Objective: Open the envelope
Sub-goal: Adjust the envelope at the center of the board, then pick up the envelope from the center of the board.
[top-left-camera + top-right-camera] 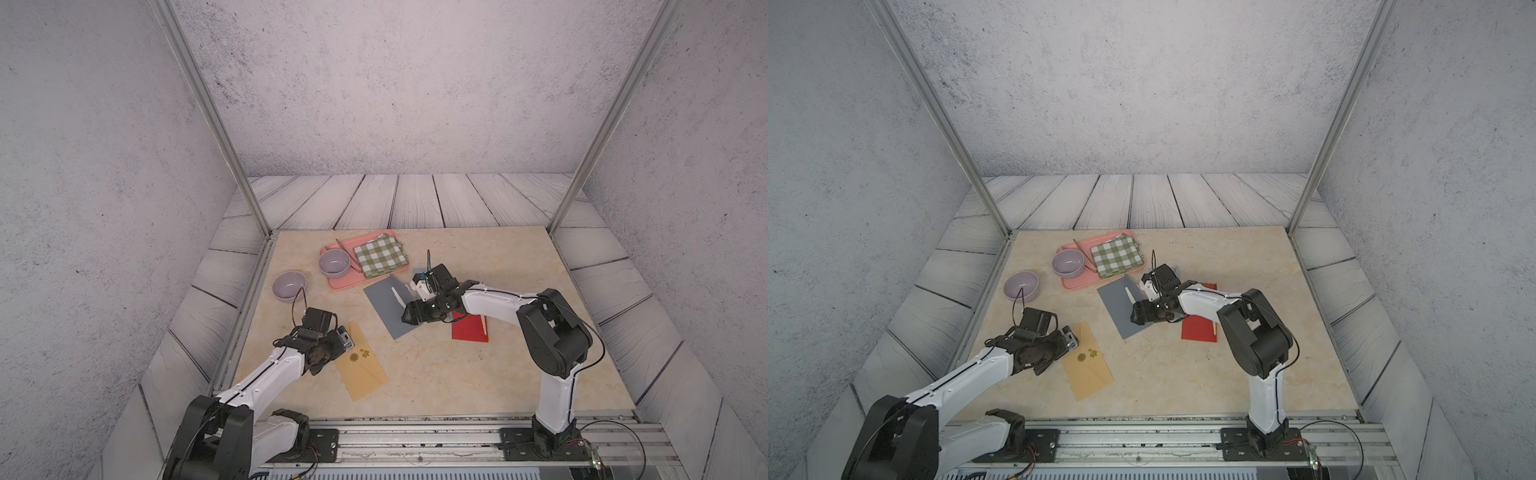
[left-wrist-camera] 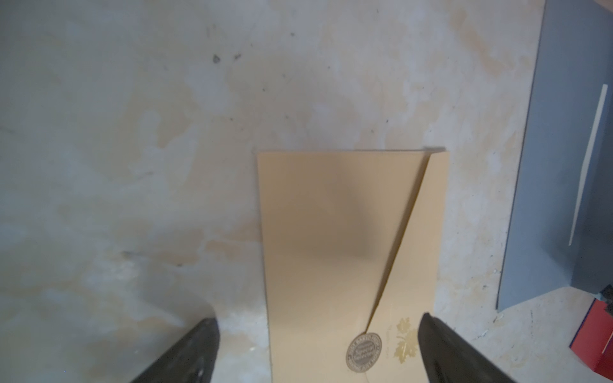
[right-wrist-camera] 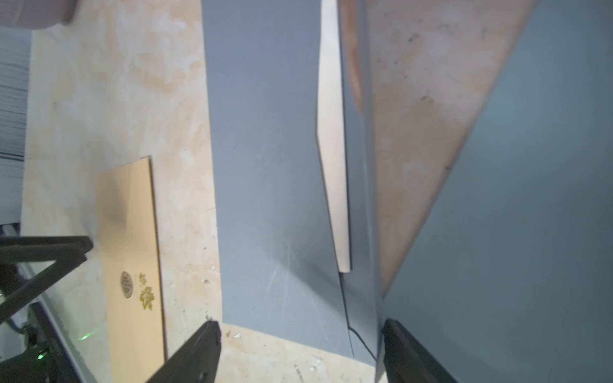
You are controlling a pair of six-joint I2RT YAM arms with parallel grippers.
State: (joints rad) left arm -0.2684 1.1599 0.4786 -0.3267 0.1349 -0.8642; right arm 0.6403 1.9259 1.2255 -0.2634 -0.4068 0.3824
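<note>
One bowl [image 1: 333, 263], checked cloth [image 1: 380, 254] on tray [image 1: 349, 282], nr grey envelope [image 1: 386, 307]

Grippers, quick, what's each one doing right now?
Left gripper: open, empty, above the tan envelope.
Right gripper: open, over the grey envelope, clamping nothing.

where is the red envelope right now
In both top views the red envelope lies on the table right of centre, partly under the right arm, beside the grey envelope.
</note>
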